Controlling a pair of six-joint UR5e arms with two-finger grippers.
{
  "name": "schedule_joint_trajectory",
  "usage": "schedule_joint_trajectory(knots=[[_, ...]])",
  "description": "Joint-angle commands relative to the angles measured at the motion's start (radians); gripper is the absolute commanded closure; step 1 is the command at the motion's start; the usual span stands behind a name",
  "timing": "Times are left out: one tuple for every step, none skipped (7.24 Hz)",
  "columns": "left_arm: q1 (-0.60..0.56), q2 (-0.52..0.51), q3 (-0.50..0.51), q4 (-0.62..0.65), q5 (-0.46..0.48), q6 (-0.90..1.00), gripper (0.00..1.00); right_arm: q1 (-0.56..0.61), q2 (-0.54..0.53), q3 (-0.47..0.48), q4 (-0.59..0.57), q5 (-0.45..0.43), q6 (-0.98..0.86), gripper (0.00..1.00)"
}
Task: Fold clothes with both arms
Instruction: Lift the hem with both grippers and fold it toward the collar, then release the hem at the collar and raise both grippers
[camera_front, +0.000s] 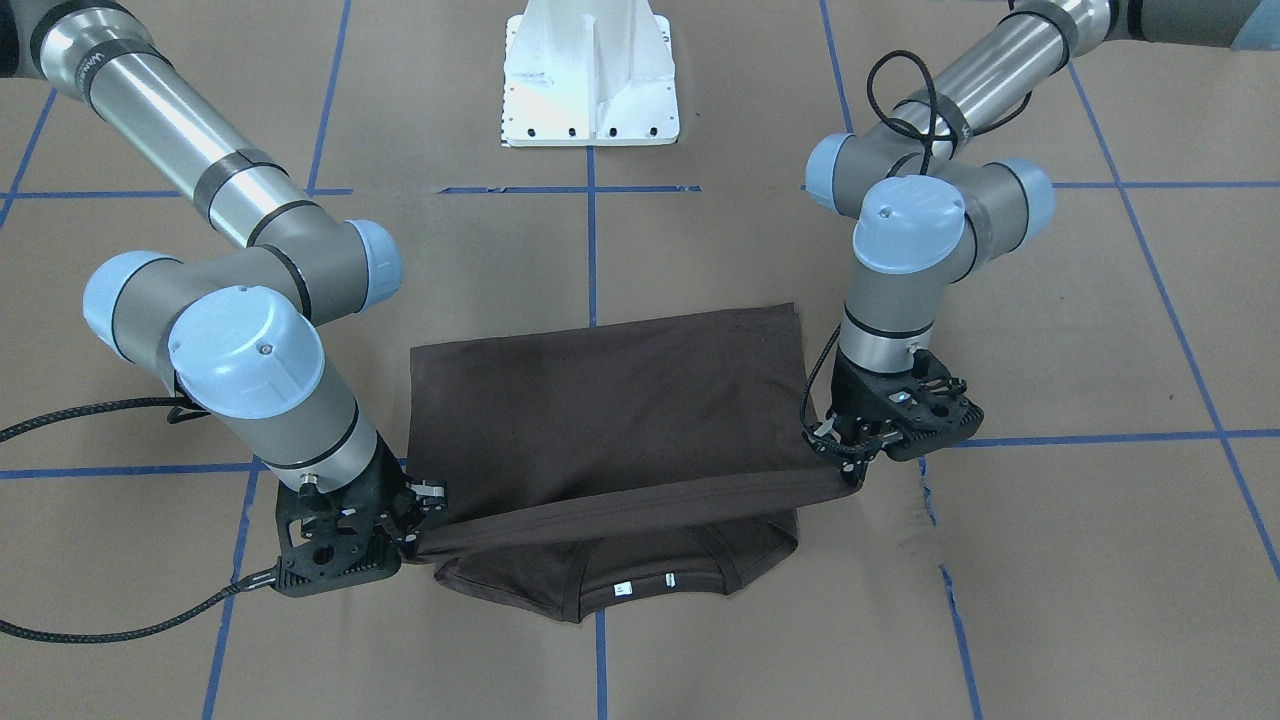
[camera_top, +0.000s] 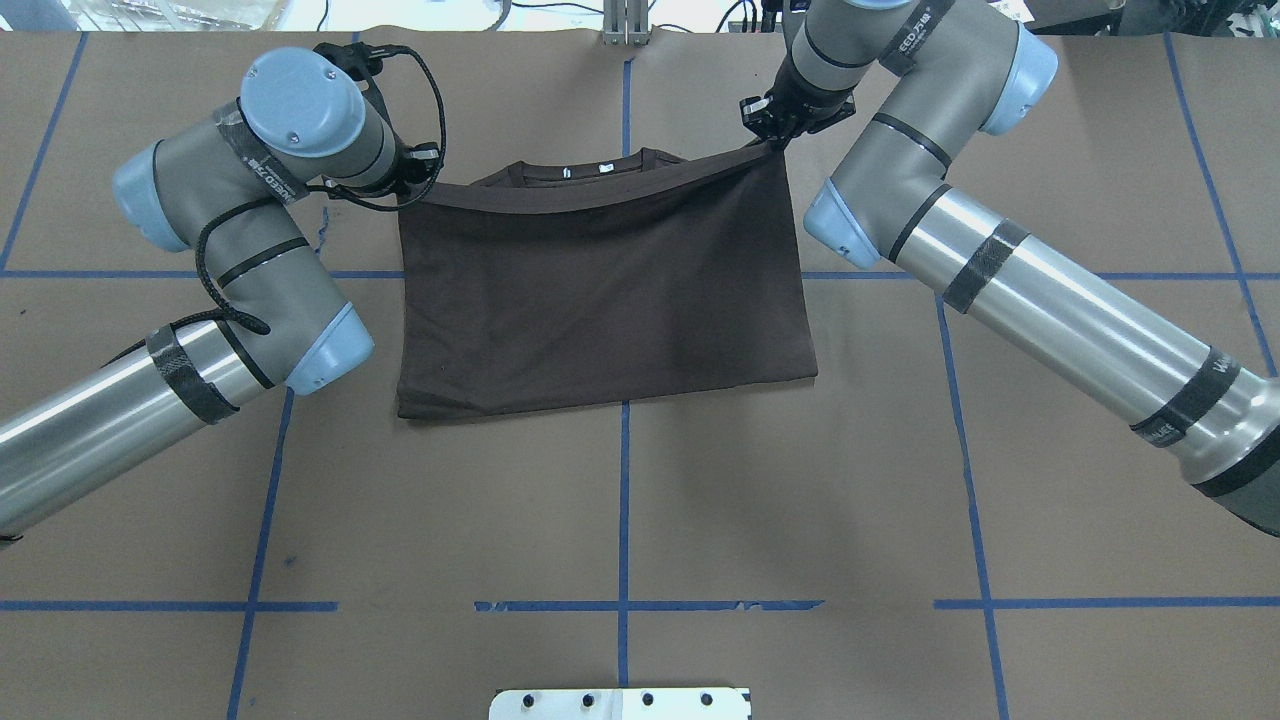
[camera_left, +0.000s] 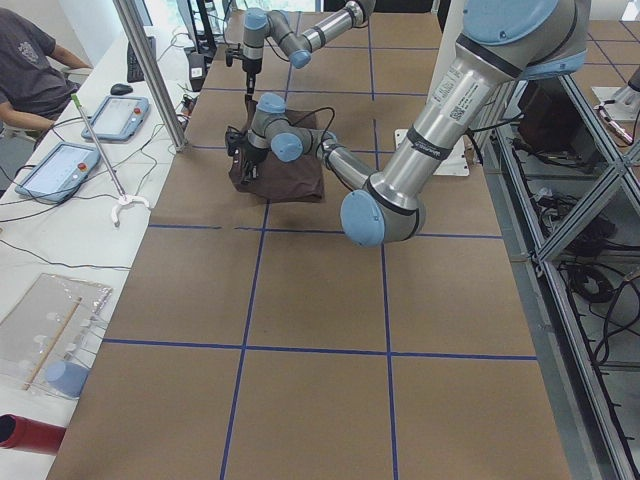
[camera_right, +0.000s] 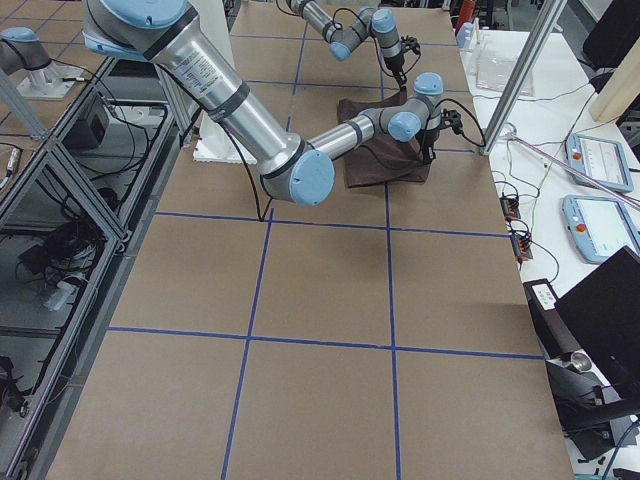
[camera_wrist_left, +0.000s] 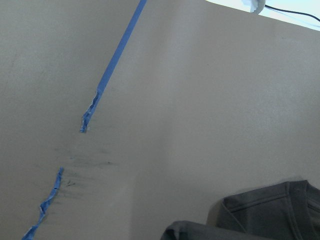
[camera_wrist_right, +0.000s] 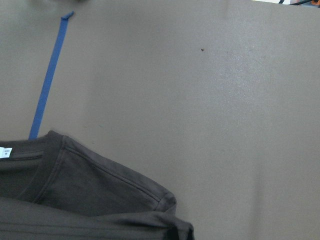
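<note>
The dark brown T-shirt (camera_front: 610, 400) lies folded on the brown table, its collar with white labels (camera_front: 640, 585) at the far edge from the robot. A doubled edge of the shirt is stretched taut between both grippers, raised over the collar end. My left gripper (camera_front: 843, 452) is shut on that edge's corner; it also shows in the overhead view (camera_top: 418, 185). My right gripper (camera_front: 418, 530) is shut on the other corner, at the top of the overhead view (camera_top: 772, 135). The wrist views show shirt fabric below: left (camera_wrist_left: 270, 215), right (camera_wrist_right: 90, 190).
The white pedestal base (camera_front: 590, 80) stands on the robot's side of the table. Blue tape lines (camera_top: 625, 500) grid the brown surface. A side desk with tablets (camera_left: 60, 165) and a seated person (camera_left: 30, 70) lies beyond the shirt's far edge.
</note>
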Motion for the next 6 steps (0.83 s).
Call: schedule_joint_trajectory(knots=[[-0.011, -0.005, 0.003, -0.001, 0.000, -0.001, 0.39, -0.005, -0.006, -0.006, 0.043, -0.002, 0.001, 0.21], [-0.019, -0.014, 0.003, 0.002, 0.000, -0.003, 0.00, -0.007, -0.008, -0.007, 0.067, -0.002, 0.015, 0.00], [-0.047, -0.029, 0.003, 0.008, -0.009, -0.001, 0.00, -0.008, -0.017, -0.006, 0.070, 0.000, 0.024, 0.00], [-0.051, -0.035, -0.001, 0.013, -0.012, -0.001, 0.00, -0.013, -0.043, 0.018, 0.070, 0.008, 0.049, 0.00], [-0.051, -0.044, -0.012, 0.022, -0.032, -0.003, 0.00, -0.055, -0.092, 0.101, 0.072, 0.011, 0.132, 0.00], [-0.051, -0.043, -0.047, 0.042, -0.067, -0.009, 0.00, -0.115, -0.191, 0.231, 0.069, 0.008, 0.218, 0.00]])
